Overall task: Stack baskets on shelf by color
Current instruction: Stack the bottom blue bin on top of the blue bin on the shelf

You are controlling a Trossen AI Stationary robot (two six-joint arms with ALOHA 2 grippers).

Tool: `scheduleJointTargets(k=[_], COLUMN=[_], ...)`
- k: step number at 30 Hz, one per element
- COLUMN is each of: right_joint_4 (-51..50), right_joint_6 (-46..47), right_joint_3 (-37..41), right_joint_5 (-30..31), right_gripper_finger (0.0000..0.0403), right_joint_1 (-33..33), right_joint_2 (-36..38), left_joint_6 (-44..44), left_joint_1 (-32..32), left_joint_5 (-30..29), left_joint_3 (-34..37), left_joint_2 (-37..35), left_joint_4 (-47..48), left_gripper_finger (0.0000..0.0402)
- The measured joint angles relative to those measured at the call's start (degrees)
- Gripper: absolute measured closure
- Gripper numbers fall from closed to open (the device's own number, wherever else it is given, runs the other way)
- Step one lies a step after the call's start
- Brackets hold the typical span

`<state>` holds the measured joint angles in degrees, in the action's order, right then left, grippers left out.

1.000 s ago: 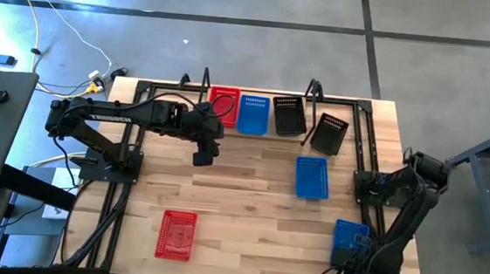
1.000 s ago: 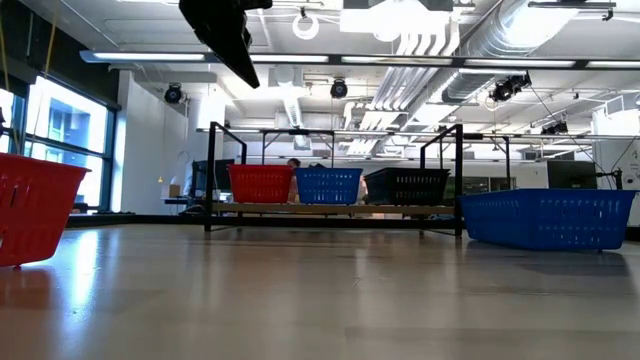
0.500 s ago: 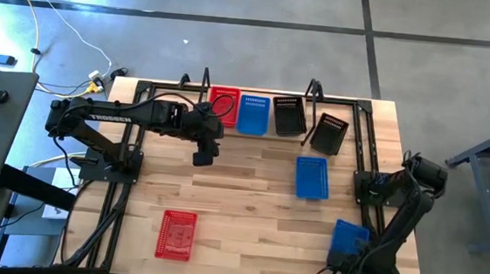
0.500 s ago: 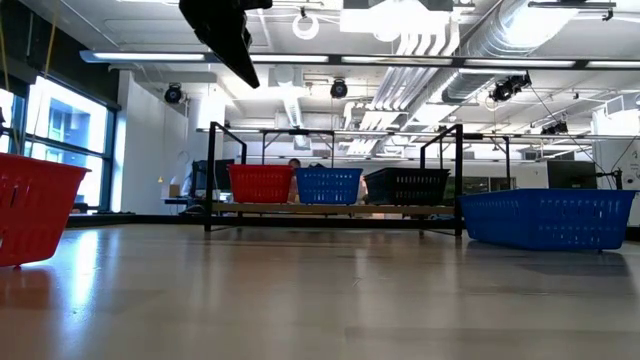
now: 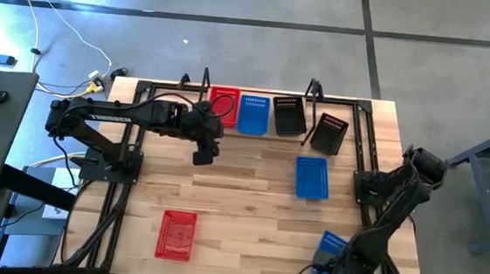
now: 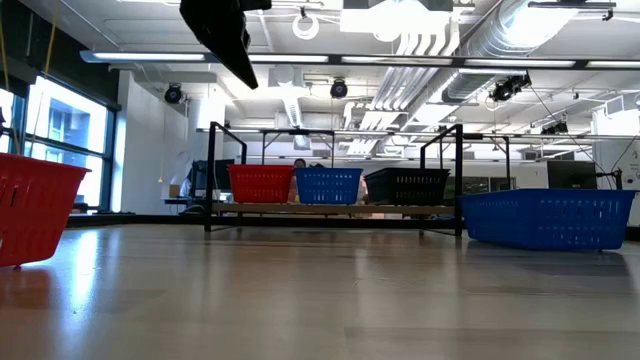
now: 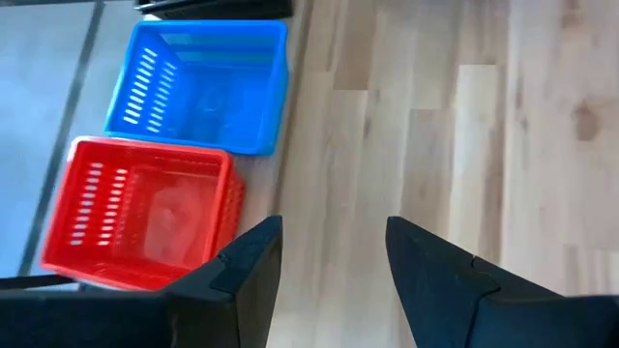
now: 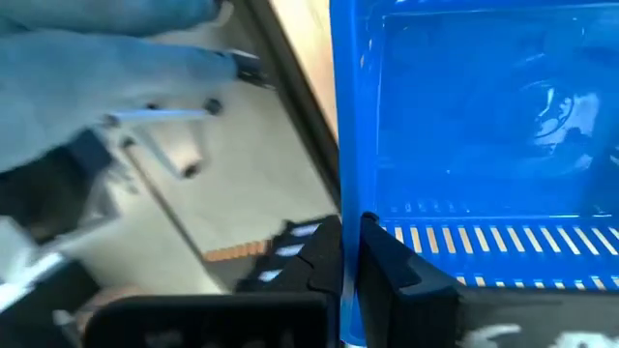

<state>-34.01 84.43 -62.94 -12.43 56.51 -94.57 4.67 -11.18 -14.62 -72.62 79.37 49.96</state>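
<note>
On the shelf [image 5: 265, 99] at the far edge stand a red basket [image 5: 224, 106], a blue one [image 5: 253, 114] and a black one [image 5: 289, 114]. A second black basket [image 5: 328, 133] sits tilted at the shelf's right end. A blue basket [image 5: 312, 177] rests on the table right of centre, and a red basket [image 5: 176, 234] at the near left. My left gripper [image 7: 329, 280] hovers open in front of the shelf's red basket [image 7: 145, 213]. My right gripper [image 5: 330, 256], at the near right, is shut on another blue basket [image 5: 333, 242]. My right gripper pinches one wall of the blue basket [image 8: 350, 208] at its rim, close to a corner. One finger [image 8: 387, 266] is inside the basket and the other outside. The fingers reach in on the open side. Whether the basket rests on the table, I cannot tell.
Black wire uprights [image 6: 213, 175] stand at both ends of the shelf. Black frame rails [image 5: 123, 189] run along the table's left and right sides. The middle of the wooden table [image 5: 240, 198] lies bare between the baskets. Beyond the near right edge lie floor and table legs [image 8: 174, 164].
My right arm has swung toward the table's near edge and left. The blue basket at the near right has shifted the same way with it and shows smaller under the arm. My left arm has kept still.
</note>
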Motion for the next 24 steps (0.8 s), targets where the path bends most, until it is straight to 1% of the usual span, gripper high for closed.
scheduleJointTargets(k=[3,7,11,14,17,24], right_joint_4=[2.7,2.3,-0.8,-3.8,-4.5,-7.0], right_joint_6=[-1.3,-6.1,-11.7,-15.9,-20.5,-31.8], right_joint_3=[-0.2,-3.1,-7.1,-9.6,-11.6,-15.3], right_joint_5=[0.2,0.9,3.4,3.6,4.1,6.9], right_gripper_finger=[0.0402,0.0402,0.0403,0.0403,0.0403,0.0403], right_joint_1=[-2.4,-5.7,-9.5,-12.6,-15.8,-23.2], right_joint_2=[0.2,0.2,0.2,0.2,0.2,0.2], left_joint_6=[0.4,1.9,2.0,2.0,2.0,2.0], left_joint_1=[-0.1,-0.6,-1.4,-2.0,-2.4,-3.1], left_joint_5=[-3.0,-5.7,-5.7,-5.7,-5.7,-5.6], left_joint_3=[0.0,0.0,0.0,0.0,0.0,0.0], left_joint_2=[0.0,0.0,0.0,0.0,0.0,0.0], left_joint_4=[0.0,0.4,0.4,0.4,0.9,6.8], left_gripper_finger=[0.0227,0.0227,0.0227,0.0227,0.0227,0.0227])
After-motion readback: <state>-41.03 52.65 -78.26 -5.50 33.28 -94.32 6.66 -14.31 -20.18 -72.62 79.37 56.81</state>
